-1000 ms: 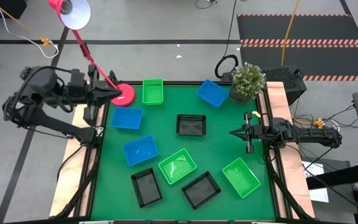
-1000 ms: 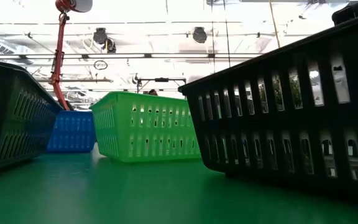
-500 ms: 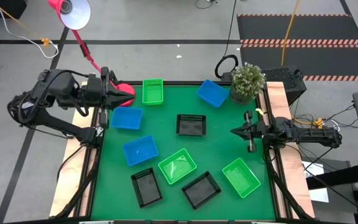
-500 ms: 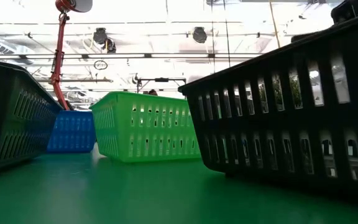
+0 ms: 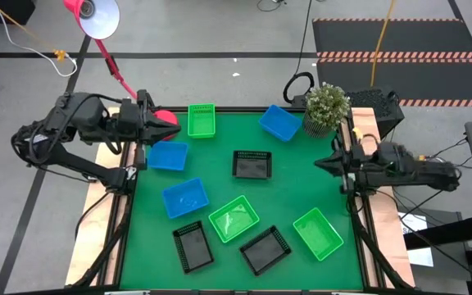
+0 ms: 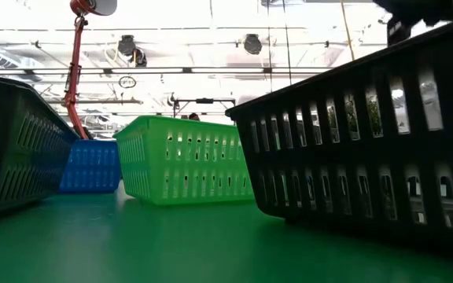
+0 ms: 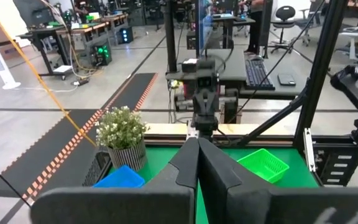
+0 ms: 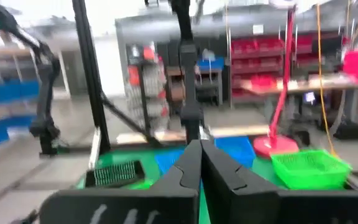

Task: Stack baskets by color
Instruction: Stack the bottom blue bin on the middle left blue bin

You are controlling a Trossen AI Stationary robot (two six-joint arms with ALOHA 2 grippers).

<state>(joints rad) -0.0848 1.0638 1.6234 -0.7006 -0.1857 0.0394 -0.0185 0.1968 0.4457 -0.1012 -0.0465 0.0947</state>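
Observation:
Several baskets lie apart on the green mat, each resting on its bottom. The green ones (image 5: 201, 120) (image 5: 234, 219) (image 5: 318, 233), the blue ones (image 5: 280, 122) (image 5: 167, 156) (image 5: 185, 197) and the black ones (image 5: 252, 165) (image 5: 192, 246) (image 5: 265, 249) are mixed. My left gripper (image 5: 156, 131) (image 7: 197, 142) hangs shut over the far left corner, above the mat. My right gripper (image 5: 318, 164) (image 8: 199, 144) is shut at the right edge, clear of every basket.
A pink lamp base (image 5: 167, 120) stands at the far left corner, close by my left gripper. A potted plant (image 5: 327, 106) stands at the far right corner. Bare mat shows in the middle right (image 5: 301, 184). Wooden strips (image 5: 379, 229) run along both sides.
My right gripper has risen from near the mat's right edge and rolled about its own axis, staying shut; it now shows at the low view's top right. My left gripper has moved a little toward the table's right, over the far left corner. No basket has moved.

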